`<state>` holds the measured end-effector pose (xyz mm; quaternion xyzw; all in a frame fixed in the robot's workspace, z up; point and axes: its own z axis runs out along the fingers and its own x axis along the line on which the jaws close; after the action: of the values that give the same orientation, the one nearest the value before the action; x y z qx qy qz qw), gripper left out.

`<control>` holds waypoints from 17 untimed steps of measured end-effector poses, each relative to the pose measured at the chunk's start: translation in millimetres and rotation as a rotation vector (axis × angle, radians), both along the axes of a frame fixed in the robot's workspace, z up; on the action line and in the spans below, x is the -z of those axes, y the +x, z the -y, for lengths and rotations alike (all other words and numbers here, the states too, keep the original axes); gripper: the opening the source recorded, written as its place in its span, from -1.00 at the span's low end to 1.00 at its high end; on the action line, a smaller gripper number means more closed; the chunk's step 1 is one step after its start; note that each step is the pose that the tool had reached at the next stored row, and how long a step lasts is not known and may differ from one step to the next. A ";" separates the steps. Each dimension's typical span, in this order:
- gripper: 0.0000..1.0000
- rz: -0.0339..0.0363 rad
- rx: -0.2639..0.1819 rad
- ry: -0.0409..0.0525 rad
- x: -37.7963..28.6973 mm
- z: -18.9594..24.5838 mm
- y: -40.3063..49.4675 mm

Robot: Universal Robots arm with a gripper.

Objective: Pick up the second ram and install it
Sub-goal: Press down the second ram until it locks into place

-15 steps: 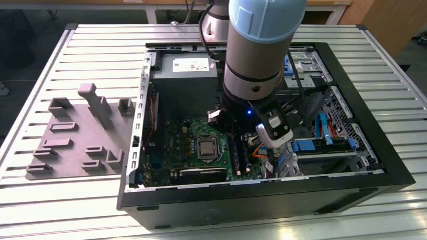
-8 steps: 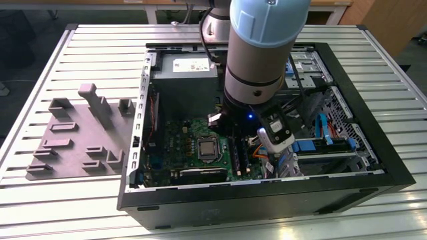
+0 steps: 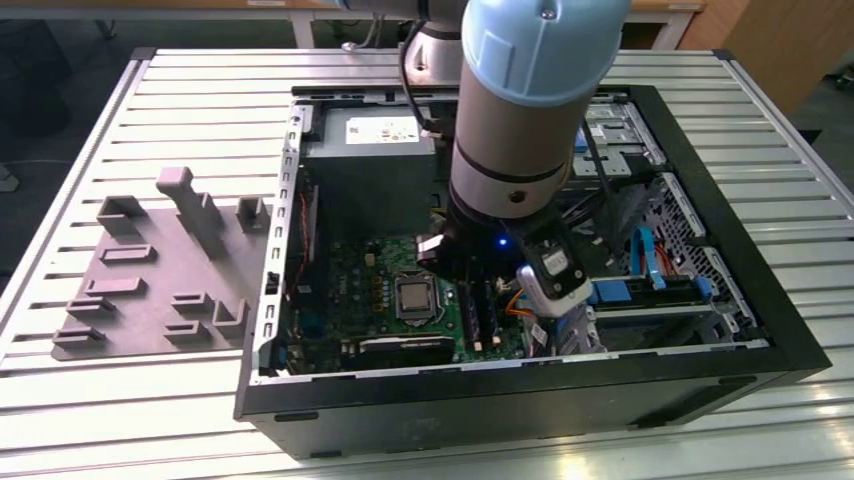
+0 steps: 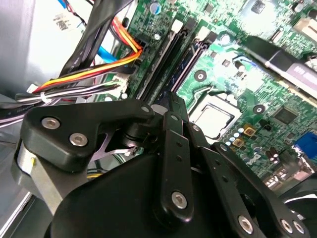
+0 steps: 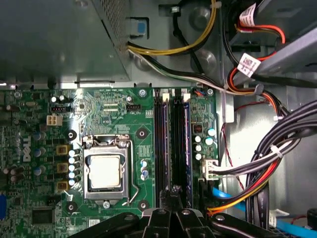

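Ribbed aluminium table top [image 3: 160, 400] carries an open computer case [image 3: 747, 330] and, toward the exterior view's left, a grey moulded tray [image 3: 147, 290] of upright blocks. I have the arm [image 3: 527, 110] down inside the case, over the green motherboard [image 3: 354, 290].

In the first wrist view the gripper [image 5: 171, 198] sits right over the memory slots [image 5: 173, 144], beside the CPU socket [image 5: 105, 171]. Its fingers look drawn close together at the tip, but I cannot tell from here whether they pinch anything.

A dark stick [image 5: 187, 144] stands in one of the slots, though whether that is the second ram I cannot tell.

Bundled cables [image 5: 267, 168] in black, red, yellow and orange run past the board's edge near the slots.
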<state>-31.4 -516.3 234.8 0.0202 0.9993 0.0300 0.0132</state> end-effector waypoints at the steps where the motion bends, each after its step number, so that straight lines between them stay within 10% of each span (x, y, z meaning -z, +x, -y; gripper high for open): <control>1: -0.79 0.0000 0.000 -0.0001 0.0 1.0 0.0; 17: -0.79 -0.0012 -0.014 -0.0005 4.4 7.0 0.1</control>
<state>-31.4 -523.3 230.5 0.0133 0.9994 0.0299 0.0124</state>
